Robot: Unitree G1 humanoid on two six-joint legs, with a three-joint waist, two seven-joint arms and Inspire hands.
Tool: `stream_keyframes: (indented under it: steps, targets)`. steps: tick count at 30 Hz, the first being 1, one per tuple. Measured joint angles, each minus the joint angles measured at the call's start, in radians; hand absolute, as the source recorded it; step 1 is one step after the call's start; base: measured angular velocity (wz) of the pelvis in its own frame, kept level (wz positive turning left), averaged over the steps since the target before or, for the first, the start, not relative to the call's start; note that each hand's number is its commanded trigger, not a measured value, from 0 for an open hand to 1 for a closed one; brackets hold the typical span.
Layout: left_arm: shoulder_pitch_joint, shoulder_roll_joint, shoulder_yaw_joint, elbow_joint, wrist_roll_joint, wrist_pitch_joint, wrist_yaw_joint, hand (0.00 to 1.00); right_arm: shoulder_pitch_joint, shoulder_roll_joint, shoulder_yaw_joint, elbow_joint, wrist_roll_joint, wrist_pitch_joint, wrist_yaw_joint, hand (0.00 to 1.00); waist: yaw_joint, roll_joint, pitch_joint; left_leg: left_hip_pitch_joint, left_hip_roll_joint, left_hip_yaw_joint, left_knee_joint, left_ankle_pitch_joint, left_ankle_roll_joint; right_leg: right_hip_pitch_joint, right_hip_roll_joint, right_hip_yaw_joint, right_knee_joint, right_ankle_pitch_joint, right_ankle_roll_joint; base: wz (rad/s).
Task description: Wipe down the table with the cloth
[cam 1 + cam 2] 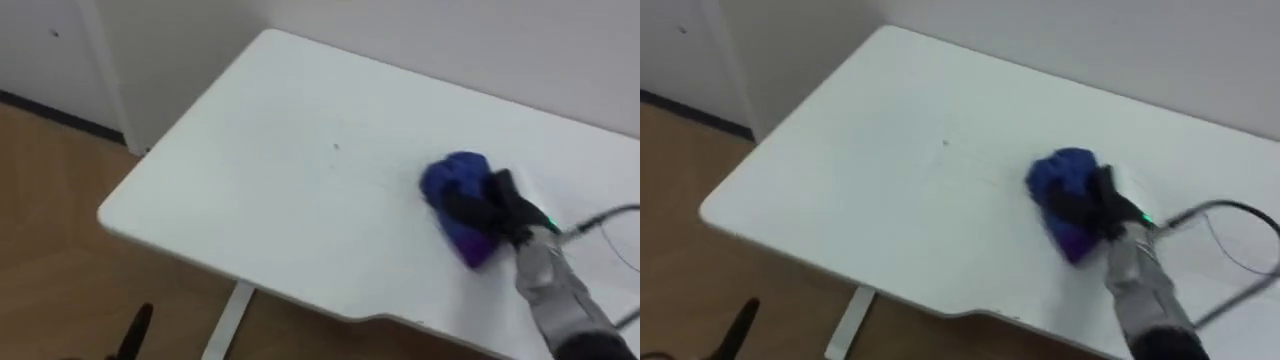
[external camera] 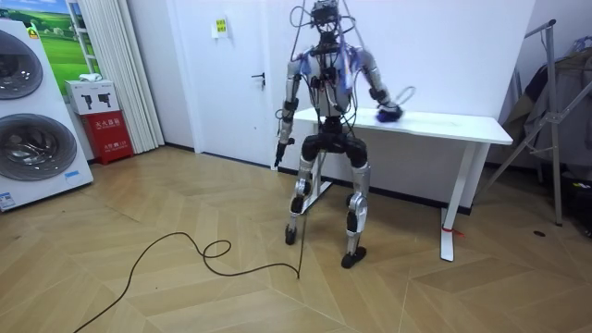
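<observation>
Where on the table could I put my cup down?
The table is bare from its left edge and far corner up to the blue cloth. It's crowded at the right, where the right hand grips that cloth.

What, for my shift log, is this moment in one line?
right hand: grips blue cloth | cloth: on white table | left hand: hanging at side

From where I stand, the floor [image 2: 185, 287] is pale wood laid in herringbone, running up to plain white walls [image 2: 462, 46] with a dark skirting [image 2: 407, 194] at their foot. A white door [image 2: 236, 83] is closed, with a small yellow sign [image 2: 220, 26] high on it. At the room view's left, two stacked washing machines [image 2: 37, 111] stand beside a red cabinet [image 2: 111, 137] and pale vertical blinds [image 2: 116, 55]. A white table [image 2: 453, 125] stands against the wall, and a metal rack [image 2: 553, 111] stands at the right.
</observation>
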Motion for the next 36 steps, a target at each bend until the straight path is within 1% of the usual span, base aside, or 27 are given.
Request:
stream_keyframes:
  steps: [1, 2, 3, 4, 5, 6, 7, 8, 9, 10, 12, 14, 15, 16, 19, 21, 23, 25, 27, 29, 30, 31, 32, 33, 34, 35, 36]
  targets:
    - [-0.002, -0.003, -0.002, 0.000, -0.004, -0.004, -0.005, 0.00, -0.005, -0.011, -0.006, -0.001, 0.000, 0.023, 0.001, 1.00, 0.001, 0.006, 0.0013, 0.016, -0.032, 0.000, 0.010, -0.031, 0.000, -0.003, 0.014, 0.033, -0.013, 0.005, -0.012, -0.72]
    - [-0.009, -0.004, -0.008, 0.000, -0.020, -0.012, -0.008, 0.00, -0.019, -0.007, -0.005, -0.002, 0.000, 0.032, 0.007, 1.00, 0.007, 0.020, 0.0004, 0.036, -0.061, 0.007, 0.008, -0.064, 0.014, -0.007, 0.026, 0.062, -0.019, 0.011, -0.021, -0.84]
    - [-0.015, -0.005, -0.011, 0.000, -0.025, -0.015, -0.009, 0.00, -0.027, 0.000, 0.003, -0.007, -0.001, 0.036, 0.012, 1.00, 0.014, 0.025, 0.0006, 0.048, -0.078, 0.010, 0.004, -0.076, 0.017, -0.012, 0.030, 0.080, -0.019, 0.013, -0.024, -1.02]
    - [-0.026, -0.011, -0.018, 0.003, -0.048, -0.023, -0.008, 0.00, -0.053, 0.012, 0.036, -0.015, -0.007, 0.060, 0.015, 1.00, 0.049, 0.031, 0.0027, 0.077, -0.101, 0.015, -0.018, -0.086, 0.026, -0.027, 0.043, 0.125, -0.016, 0.018, -0.031, -1.27]
    - [-0.033, -0.020, -0.016, 0.011, -0.064, -0.027, -0.007, 0.00, -0.094, 0.035, 0.074, -0.030, -0.044, 0.097, 0.029, 1.00, 0.085, 0.038, 0.0007, 0.108, -0.107, 0.023, -0.059, -0.085, 0.025, -0.047, 0.052, 0.177, -0.017, 0.028, -0.034, -1.32]
    - [-0.037, -0.026, -0.017, 0.018, -0.075, -0.026, -0.007, 0.00, -0.111, 0.046, 0.100, -0.048, -0.061, 0.112, 0.038, 1.00, 0.097, 0.045, 0.0012, 0.123, -0.108, 0.027, -0.083, -0.085, 0.019, -0.058, 0.057, 0.197, -0.019, 0.033, -0.035, -1.06]
    - [-0.046, -0.039, -0.017, 0.025, -0.097, -0.021, -0.006, 0.00, -0.146, 0.067, 0.154, -0.074, -0.092, 0.122, 0.055, 1.00, 0.101, 0.046, -0.0034, 0.140, -0.110, 0.042, -0.128, -0.078, -0.011, -0.077, 0.061, 0.209, -0.026, 0.044, -0.034, -0.46]
    - [-0.057, -0.054, -0.019, 0.024, -0.121, -0.015, -0.005, 0.00, -0.172, 0.087, 0.190, -0.087, -0.110, 0.124, 0.058, 1.00, 0.100, 0.047, -0.0035, 0.142, -0.121, 0.046, -0.171, -0.073, -0.021, -0.095, 0.062, 0.220, -0.031, 0.053, -0.027, -0.24]
    - [-0.060, -0.062, -0.027, 0.024, -0.132, -0.010, -0.004, 0.00, -0.187, 0.102, 0.202, -0.086, -0.113, 0.123, 0.055, 1.00, 0.102, 0.046, -0.0036, 0.142, -0.127, 0.046, -0.184, -0.065, -0.019, -0.099, 0.060, 0.224, -0.035, 0.060, -0.024, 0.00]
    - [-0.061, -0.075, -0.036, 0.018, -0.133, 0.004, -0.003, 0.00, -0.209, 0.120, 0.213, -0.074, -0.115, 0.115, 0.057, 1.00, 0.093, 0.045, -0.0040, 0.141, -0.136, 0.043, -0.197, -0.060, -0.013, -0.097, 0.055, 0.222, -0.050, 0.066, -0.018, 0.17]
    - [-0.058, -0.083, -0.031, -0.001, -0.130, 0.022, -0.003, 0.00, -0.209, 0.123, 0.208, -0.067, -0.114, 0.100, 0.048, 1.00, 0.093, 0.042, -0.0051, 0.141, -0.150, 0.028, -0.211, -0.055, -0.008, -0.089, 0.041, 0.191, -0.053, 0.068, -0.014, 0.28]
    - [-0.035, -0.071, -0.013, -0.041, -0.131, 0.026, 0.014, 0.00, -0.187, 0.121, 0.160, -0.034, -0.078, 0.060, 0.020, 1.00, 0.059, 0.028, -0.0052, 0.134, -0.160, -0.009, -0.214, -0.054, -0.006, -0.063, 0.032, 0.142, -0.070, 0.066, -0.010, 0.44]
    - [-0.030, -0.065, -0.013, -0.043, -0.131, 0.023, 0.017, 0.00, -0.171, 0.121, 0.143, -0.027, -0.066, 0.048, 0.012, 1.00, 0.051, 0.024, -0.0052, 0.135, -0.162, -0.017, -0.216, -0.054, -0.006, -0.054, 0.032, 0.138, -0.077, 0.066, -0.009, 0.46]
    - [-0.017, -0.055, -0.001, -0.044, -0.116, 0.020, 0.016, 0.00, -0.141, 0.116, 0.100, -0.011, -0.066, 0.014, -0.006, 1.00, 0.034, 0.011, -0.0067, 0.140, -0.167, -0.025, -0.219, -0.054, -0.005, -0.038, 0.029, 0.123, -0.089, 0.065, -0.005, 0.39]
    - [0.037, -0.047, 0.115, -0.046, -0.043, 0.005, 0.017, 0.00, -0.030, 0.092, -0.076, 0.035, -0.043, -0.037, -0.072, 1.00, -0.017, -0.021, -0.0147, 0.157, -0.190, -0.074, -0.237, -0.051, -0.001, 0.025, 0.019, 0.079, -0.132, 0.065, 0.011, 0.48]
    - [0.107, -0.013, 0.167, -0.045, -0.009, 0.003, 0.021, 0.00, 0.066, 0.022, -0.176, 0.121, -0.009, -0.043, -0.099, 1.00, -0.024, -0.050, -0.0283, 0.198, -0.195, -0.077, -0.251, -0.051, -0.001, 0.077, 0.019, 0.070, -0.156, 0.073, 0.019, 0.26]
    - [0.139, 0.011, 0.173, -0.045, -0.009, 0.004, 0.034, 0.00, 0.115, -0.030, -0.221, 0.180, 0.031, -0.041, -0.110, 1.00, -0.024, -0.060, -0.0247, 0.218, -0.195, -0.077, -0.254, -0.051, -0.001, 0.100, 0.019, 0.060, -0.156, 0.074, 0.018, 0.07]
    - [0.148, 0.011, 0.171, -0.045, -0.022, 0.003, 0.048, 0.00, 0.139, -0.061, -0.243, 0.188, 0.055, -0.030, -0.116, 1.00, -0.019, -0.057, -0.0224, 0.222, -0.195, -0.076, -0.255, -0.052, 0.000, 0.101, 0.019, 0.056, -0.156, 0.074, 0.018, -0.07]
    - [0.139, -0.004, 0.160, -0.045, -0.066, 0.000, 0.063, 0.00, 0.116, -0.062, -0.238, 0.176, 0.065, -0.010, -0.118, 1.00, -0.021, -0.045, -0.0137, 0.225, -0.192, -0.073, -0.255, -0.051, 0.000, 0.099, 0.021, 0.056, -0.159, 0.074, 0.018, -0.22]
    - [0.097, -0.034, 0.105, -0.042, -0.099, -0.020, 0.063, 0.00, 0.062, -0.043, -0.194, 0.137, 0.057, 0.052, -0.120, 1.00, 0.002, -0.025, -0.0043, 0.225, -0.187, -0.062, -0.264, -0.051, 0.000, 0.081, 0.026, 0.070, -0.159, 0.079, 0.013, -0.33]
    - [0.086, -0.045, 0.098, -0.041, -0.098, -0.023, 0.063, 0.00, 0.048, -0.039, -0.171, 0.122, 0.044, 0.075, -0.119, 1.00, 0.012, -0.020, -0.0050, 0.224, -0.186, -0.061, -0.267, -0.051, 0.000, 0.068, 0.028, 0.079, -0.152, 0.081, 0.010, -0.54]
    - [0.055, -0.063, 0.085, -0.024, -0.097, -0.025, 0.063, 0.00, 0.020, -0.020, -0.092, 0.065, 0.013, 0.125, -0.104, 1.00, 0.041, -0.018, -0.0088, 0.222, -0.182, -0.061, -0.281, -0.049, -0.001, 0.050, 0.034, 0.106, -0.139, 0.087, 0.002, -0.67]
    - [0.023, -0.075, 0.073, -0.006, -0.098, -0.021, 0.064, 0.00, -0.019, 0.022, -0.004, -0.015, -0.015, 0.170, -0.068, 1.00, 0.062, -0.018, -0.0098, 0.216, -0.175, -0.060, -0.281, -0.047, -0.005, 0.025, 0.044, 0.123, -0.129, 0.094, -0.008, -0.72]
    - [-0.003, -0.087, 0.069, 0.006, -0.095, -0.019, 0.063, 0.00, -0.097, 0.076, 0.094, -0.056, -0.071, 0.189, -0.019, 1.00, 0.065, -0.017, -0.0079, 0.205, -0.174, -0.076, -0.282, -0.045, -0.009, 0.004, 0.055, 0.134, -0.125, 0.102, -0.019, -0.47]
    - [-0.017, -0.093, 0.061, 0.016, -0.094, -0.019, 0.061, 0.00, -0.135, 0.107, 0.132, -0.067, -0.104, 0.192, 0.004, 1.00, 0.071, -0.017, -0.0077, 0.202, -0.174, -0.080, -0.285, -0.043, -0.011, -0.005, 0.058, 0.139, -0.122, 0.104, -0.022, -0.18]
    - [-0.045, -0.109, 0.047, 0.031, -0.094, -0.018, 0.053, 0.00, -0.200, 0.158, 0.199, -0.082, -0.161, 0.183, 0.045, 1.00, 0.087, -0.014, -0.0016, 0.202, -0.174, -0.089, -0.292, -0.035, -0.012, -0.006, 0.061, 0.142, -0.122, 0.106, -0.025, 0.00]
    - [-0.050, -0.117, 0.041, 0.032, -0.096, -0.017, 0.048, 0.00, -0.226, 0.173, 0.219, -0.082, -0.176, 0.170, 0.059, 1.00, 0.092, -0.015, 0.0020, 0.202, -0.174, -0.092, -0.295, -0.031, -0.012, -0.006, 0.061, 0.141, -0.122, 0.106, -0.024, 0.20]
